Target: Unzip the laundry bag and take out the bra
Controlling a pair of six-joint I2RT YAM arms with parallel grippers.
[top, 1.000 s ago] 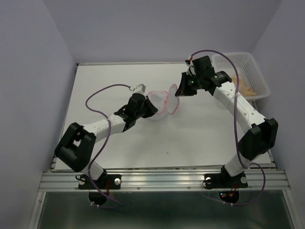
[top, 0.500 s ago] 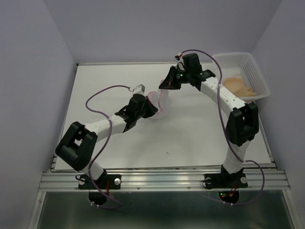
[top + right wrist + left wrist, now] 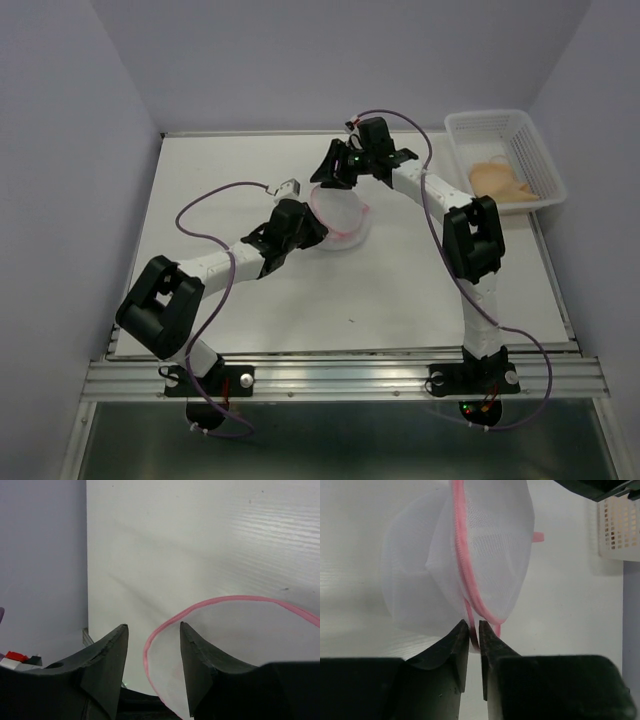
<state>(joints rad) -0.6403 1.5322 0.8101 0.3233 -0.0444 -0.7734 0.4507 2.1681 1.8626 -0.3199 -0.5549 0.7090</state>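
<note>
The laundry bag [image 3: 345, 212] is a white mesh dome with pink trim at mid-table; it fills the left wrist view [image 3: 485, 540]. My left gripper [image 3: 318, 230] meets it from the near left. Its jaws [image 3: 473, 621] stand almost together with the pink trim loose between the tips. My right gripper [image 3: 323, 184] hovers at the bag's far left edge. Its jaws [image 3: 153, 625] are open, and the bag's pink rim [image 3: 200, 607] curves below them without being clamped. The bra [image 3: 498, 178], pale peach, lies in the basket at the far right.
The white lattice basket [image 3: 480, 118] stands at the table's far right corner, and its side shows in the left wrist view [image 3: 619, 530]. The white table [image 3: 250, 290] ends at walls on the left, back and right. Purple cables loop above both arms.
My right arm swung left across the bag, carrying its flap over, and its jaws opened. The bag has settled into a flatter dome. The left arm has stayed put.
</note>
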